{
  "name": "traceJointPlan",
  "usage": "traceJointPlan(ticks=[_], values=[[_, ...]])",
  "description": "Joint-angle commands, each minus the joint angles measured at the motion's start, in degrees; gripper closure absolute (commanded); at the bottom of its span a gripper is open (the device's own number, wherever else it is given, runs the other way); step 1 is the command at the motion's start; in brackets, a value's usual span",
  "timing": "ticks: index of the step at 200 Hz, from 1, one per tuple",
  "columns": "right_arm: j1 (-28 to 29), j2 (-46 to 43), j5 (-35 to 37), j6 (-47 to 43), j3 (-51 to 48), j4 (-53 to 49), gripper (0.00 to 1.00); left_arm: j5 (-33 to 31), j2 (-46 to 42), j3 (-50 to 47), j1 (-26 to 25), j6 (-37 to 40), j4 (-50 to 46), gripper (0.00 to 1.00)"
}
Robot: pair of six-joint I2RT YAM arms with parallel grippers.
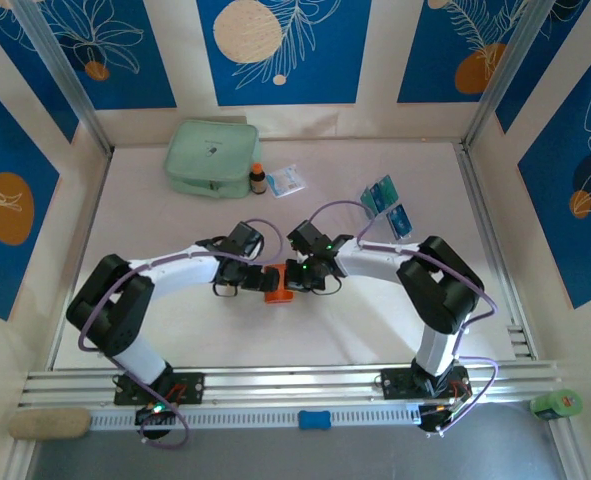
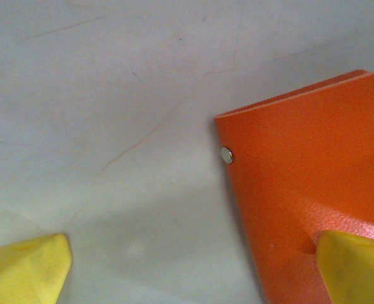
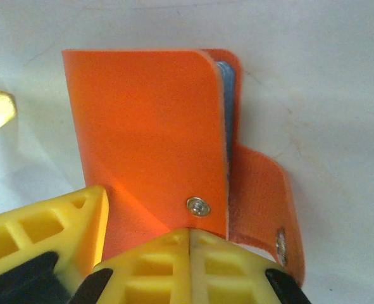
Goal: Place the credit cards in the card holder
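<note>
The wallet (image 1: pixel 278 285) lies mid-table between both grippers, its covers slightly parted. It is smooth orange leather with rounded corners, a metal snap (image 3: pixel 198 206) and a plain strap (image 3: pixel 262 196). The right gripper (image 3: pixel 190 253) is closed at the snap edge; I cannot tell whether it pinches the cover. The left gripper (image 2: pixel 193 253) gapes wide, 1 finger (image 2: pixel 354 266) over the cover. My judgement: pin 1 cover, spread the other flat, then fetch the thin, glossy cards (image 1: pixel 387 207) lying well apart to the right.

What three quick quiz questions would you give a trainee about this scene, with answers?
1. True or false: the credit cards touch the card holder.
2. Fill in: the right gripper is shut on the ____.
3. Which gripper stands open? A: left gripper. B: right gripper. C: both.
Key: 1 false; 2 card holder; 3 A.
</note>
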Motion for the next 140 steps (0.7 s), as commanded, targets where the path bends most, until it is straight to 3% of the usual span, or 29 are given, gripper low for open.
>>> traceJointPlan(ticks=[1,41,98,140], values=[[-2.6,-5.0,-0.4,0.4,-1.5,-2.3,0.99,-3.2,2.1,1.6,-1.4,2.4,-2.7,0.00],[-6.6,-7.3,-0.5,-1.8,-1.5,-5.7,0.98,-7.6,4.2,4.2,-3.1,3.3,-6.9,0.00],[-6.2,-3.7,-1.7,-4.4,2.6,-8.1,0.75,-9.2,4.5,4.3,-4.0,3.5,-7.9,0.00],[-4.3,-0.7,-1.2,-4.9,5.5,-9.2,0.72,-9.3,4.1,3.7,-4.1,3.7,-7.6,0.00]])
